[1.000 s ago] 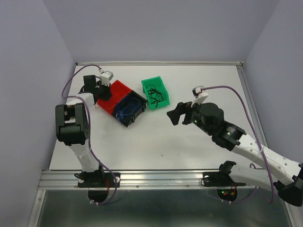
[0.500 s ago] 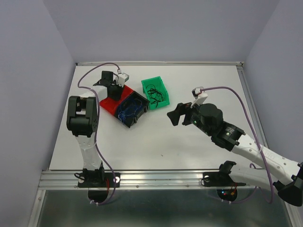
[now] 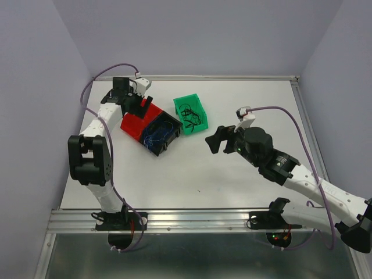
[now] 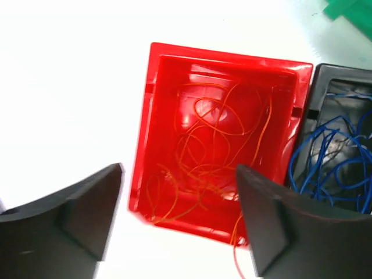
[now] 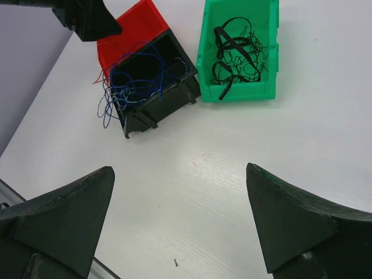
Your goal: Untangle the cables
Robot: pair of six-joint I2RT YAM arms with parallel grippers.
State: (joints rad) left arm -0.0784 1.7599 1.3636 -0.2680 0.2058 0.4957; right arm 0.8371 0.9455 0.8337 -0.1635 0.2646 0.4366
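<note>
Three small bins stand together at the back left of the table. The red bin (image 4: 145, 145) holds loose orange cables (image 4: 215, 133), and one strand hangs over its near wall. Beside it, the black bin (image 3: 171, 124) holds blue cables (image 5: 125, 87), some spilling over its rim. The green bin (image 5: 267, 35) holds black cables (image 5: 235, 52). My left gripper (image 4: 180, 171) hovers open above the red bin, nothing between its fingers. My right gripper (image 5: 179, 170) is open over bare table, right of the bins.
A tiny dark speck (image 3: 198, 190) lies on the white table in front of the bins. An aluminium rail (image 3: 192, 220) runs along the near edge. Grey walls close in the left, back and right sides.
My left gripper went from shut to wide open while the arm swung over the red bin. The right arm stayed put.
</note>
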